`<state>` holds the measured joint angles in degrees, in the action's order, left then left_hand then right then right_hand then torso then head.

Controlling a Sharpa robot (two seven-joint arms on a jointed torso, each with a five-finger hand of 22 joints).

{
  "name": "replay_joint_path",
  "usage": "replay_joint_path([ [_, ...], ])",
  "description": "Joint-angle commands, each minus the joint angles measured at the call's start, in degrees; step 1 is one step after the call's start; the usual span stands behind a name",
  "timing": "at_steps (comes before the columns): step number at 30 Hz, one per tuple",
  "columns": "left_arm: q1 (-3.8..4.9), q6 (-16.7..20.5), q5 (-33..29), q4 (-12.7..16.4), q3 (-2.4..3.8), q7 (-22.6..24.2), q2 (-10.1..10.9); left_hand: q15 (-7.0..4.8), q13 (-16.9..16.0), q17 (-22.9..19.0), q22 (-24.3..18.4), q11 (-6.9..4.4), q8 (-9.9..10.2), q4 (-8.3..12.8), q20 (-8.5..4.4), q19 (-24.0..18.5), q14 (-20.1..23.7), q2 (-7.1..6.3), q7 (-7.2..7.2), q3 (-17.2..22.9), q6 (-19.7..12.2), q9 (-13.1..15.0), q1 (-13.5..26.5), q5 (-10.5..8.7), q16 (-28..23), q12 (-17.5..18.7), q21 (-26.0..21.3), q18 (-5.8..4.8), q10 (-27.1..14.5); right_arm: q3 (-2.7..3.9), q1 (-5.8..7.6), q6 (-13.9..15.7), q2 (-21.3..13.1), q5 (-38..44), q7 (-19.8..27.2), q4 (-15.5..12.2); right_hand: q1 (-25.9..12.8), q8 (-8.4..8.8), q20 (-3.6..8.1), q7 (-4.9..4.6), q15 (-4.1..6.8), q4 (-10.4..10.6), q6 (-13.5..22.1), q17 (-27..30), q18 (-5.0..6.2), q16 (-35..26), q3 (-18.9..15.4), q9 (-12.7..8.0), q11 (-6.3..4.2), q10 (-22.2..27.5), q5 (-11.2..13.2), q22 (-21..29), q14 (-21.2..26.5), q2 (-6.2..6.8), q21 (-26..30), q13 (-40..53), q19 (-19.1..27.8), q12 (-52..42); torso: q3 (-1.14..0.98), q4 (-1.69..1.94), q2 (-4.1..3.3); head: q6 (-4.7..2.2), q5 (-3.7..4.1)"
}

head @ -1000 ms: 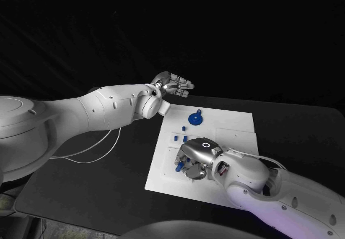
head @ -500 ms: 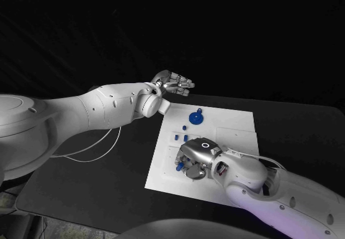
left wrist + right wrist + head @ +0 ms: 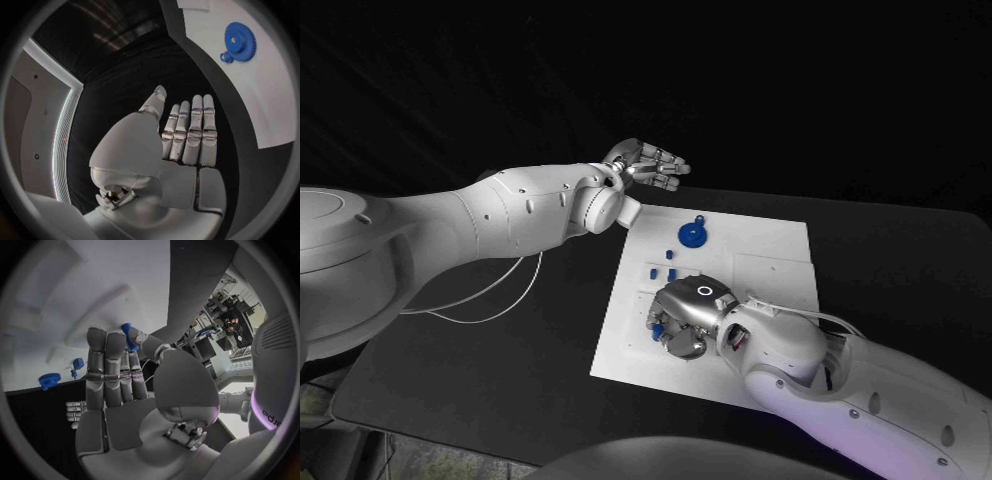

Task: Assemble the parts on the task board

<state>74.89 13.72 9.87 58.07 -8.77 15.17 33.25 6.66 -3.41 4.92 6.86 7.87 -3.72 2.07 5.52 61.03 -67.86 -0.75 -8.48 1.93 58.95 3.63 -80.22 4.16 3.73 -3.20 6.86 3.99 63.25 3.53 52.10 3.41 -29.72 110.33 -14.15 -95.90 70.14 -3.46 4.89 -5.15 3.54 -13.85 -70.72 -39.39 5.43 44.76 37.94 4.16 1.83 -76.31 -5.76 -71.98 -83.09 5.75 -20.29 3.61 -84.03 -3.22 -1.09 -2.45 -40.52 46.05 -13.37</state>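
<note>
The black table [image 3: 488,380] carries the white task board [image 3: 776,250] in its middle, a long plate that runs from the far side toward the near side. The left arm [image 3: 473,225] reaches in over the table's left part, and the left hand [image 3: 646,165] hangs above the table just beyond the far left corner of the board; its fingers [image 3: 194,132] are stretched out straight, side by side, and it holds nothing. The right arm [image 3: 877,400] comes in over the near right corner of the board, and the right hand [image 3: 687,318] is lowered onto the near half of the board, close to its left edge. In the right wrist view its fingers [image 3: 109,365] lie straight and close together, and a small blue part [image 3: 130,335] sits at their tips beside the thumb; I cannot tell if the hand pinches this part or only touches it. A blue gear [image 3: 691,236] lies flat on the far half of the board, with a smaller blue gear [image 3: 227,57] touching its rim. Three small blue pegs [image 3: 661,270] stand near the board's left edge, between the gear and the right hand.
</note>
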Motion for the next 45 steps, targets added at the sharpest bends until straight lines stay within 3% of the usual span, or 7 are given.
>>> replay_joint_path([
  [1,0.03,-0.89,0.14,0.06,0.05,0.25,-0.07,-0.1,0.01,0.05,-0.06,-0.09,0.06,0.05,0.17,-0.3,0.34,0.42,0.07,-0.28,-0.51,-0.04,0.13,-0.23,-0.13,-0.26,0.2,-0.34,-0.35,-0.45,-0.32,-0.45,0.15,0.28,0.62,0.44,-0.09,-0.18,-0.22,-0.04,-0.19,0.21,1.07,0.05,1.35,-0.04,-1.12,-0.22,0.16,0.89,0.13,0.07,0.03,0.07,0.31,-0.07,-2.09,-0.25,0.0,-0.04,-0.02,0.15,0.02],
  [13,0.02,-1.06,0.14,0.02,0.05,0.11,-0.03,-0.07,0.01,0.04,-0.12,-0.06,0.08,0.03,0.19,-0.33,0.41,0.4,0.03,-0.32,-0.63,-0.05,0.18,-0.28,-0.13,-0.26,0.22,-0.33,-0.43,-0.6,-0.33,2.28,-0.21,-0.82,0.96,0.56,-0.46,-0.1,-0.93,-0.7,-1.1,0.52,4.41,0.26,1.94,0.07,-5.08,-0.42,1.53,5.63,-1.26,0.93,0.01,1.96,1.41,-0.14,-2.16,-0.19,-0.06,-0.06,-0.01,0.17,-0.05],
  [19,0.02,-1.08,0.14,0.04,0.05,0.06,0.04,-0.07,0.01,0.04,-0.12,-0.06,0.08,0.03,0.19,-0.33,0.41,0.4,0.03,-0.32,-0.63,-0.05,0.18,-0.28,-0.13,-0.26,0.22,-0.33,-0.43,-0.6,-0.37,5.41,-0.62,-1.82,1.49,0.43,-0.15,-0.11,-1.76,-0.12,-1.89,0.23,7.84,0.63,3.18,-0.27,-7.94,-0.47,2.95,11.29,-1.84,2.21,0.5,4.21,4.14,-0.19,-1.83,-0.42,-0.08,-0.07,-0.01,0.2,-0.11],
  [24,0.02,-1.09,0.14,0.05,0.05,0.01,0.1,-0.07,0.01,0.04,-0.12,-0.06,0.08,0.03,0.19,-0.33,0.41,0.4,0.03,-0.32,-0.63,-0.05,0.18,-0.28,-0.13,-0.26,0.22,-0.33,-0.43,-0.6,-0.48,8.29,-1.06,-2.61,1.86,0.14,2.79,-0.14,-2.68,0.63,-2.66,0.72,11.04,1.62,4.39,-0.71,-14.7,-0.49,3.95,15.55,-2.2,3.42,0.86,4.11,5.55,-0.18,-1.84,-0.92,-0.08,-0.07,-0.01,0.2,-0.11],
  [36,0.02,-1.09,0.15,0.1,0.05,-0.06,0.3,-0.05,0.0,0.04,-0.2,-0.03,0.07,0.05,0.23,-0.36,0.45,0.34,0.0,-0.37,-0.73,-0.04,0.19,-0.32,-0.12,-0.26,0.23,-0.31,-0.53,-0.15,-0.57,12.77,-3.67,-5.34,2.77,-2.2,5.11,-0.16,-3.06,1.21,-2.94,3.54,13.54,2.79,4.9,-0.47,-19.58,-0.48,4.36,18.07,-3.8,4.27,0.98,5.58,6.11,-0.2,-2.05,-1.75,-0.04,-0.09,0.03,-0.1,0.21],
  [40,0.02,-1.07,0.15,0.19,0.05,0.03,0.45,-0.05,0.0,0.04,-0.2,-0.03,0.07,0.05,0.23,-0.36,0.45,0.34,0.0,-0.37,-0.73,-0.04,0.19,-0.32,-0.12,-0.26,0.23,-0.31,-0.53,1.7,-0.57,13.74,-6.02,-9.68,3.65,-3.6,4.22,-0.15,-3.0,0.11,-2.8,6.63,13.79,3.1,4.65,-0.33,-24.23,-0.49,3.96,16.9,-5.42,4.9,0.91,4.99,6.14,-0.22,-2.11,-2.29,-0.02,-0.12,0.05,-0.51,1.03],
  [45,0.02,-0.93,0.15,0.44,0.05,0.6,0.95,-0.06,0.0,0.06,-0.23,-0.04,0.05,0.01,0.23,-0.33,0.39,0.34,0.01,-0.41,-0.71,-0.04,0.26,-0.31,-0.11,-0.27,0.26,-0.31,-0.51,5.72,-0.56,14.92,-9.99,-19.96,5.63,-4.48,1.24,-0.17,-2.28,-2.23,-2.08,9.59,12.11,3.61,3.4,-0.77,-26.39,-0.47,2.79,11.65,-8.62,5.52,0.87,2.37,6.48,-0.19,-2.02,-3.58,0.02,-0.25,0.15,-1.32,3.02],
])
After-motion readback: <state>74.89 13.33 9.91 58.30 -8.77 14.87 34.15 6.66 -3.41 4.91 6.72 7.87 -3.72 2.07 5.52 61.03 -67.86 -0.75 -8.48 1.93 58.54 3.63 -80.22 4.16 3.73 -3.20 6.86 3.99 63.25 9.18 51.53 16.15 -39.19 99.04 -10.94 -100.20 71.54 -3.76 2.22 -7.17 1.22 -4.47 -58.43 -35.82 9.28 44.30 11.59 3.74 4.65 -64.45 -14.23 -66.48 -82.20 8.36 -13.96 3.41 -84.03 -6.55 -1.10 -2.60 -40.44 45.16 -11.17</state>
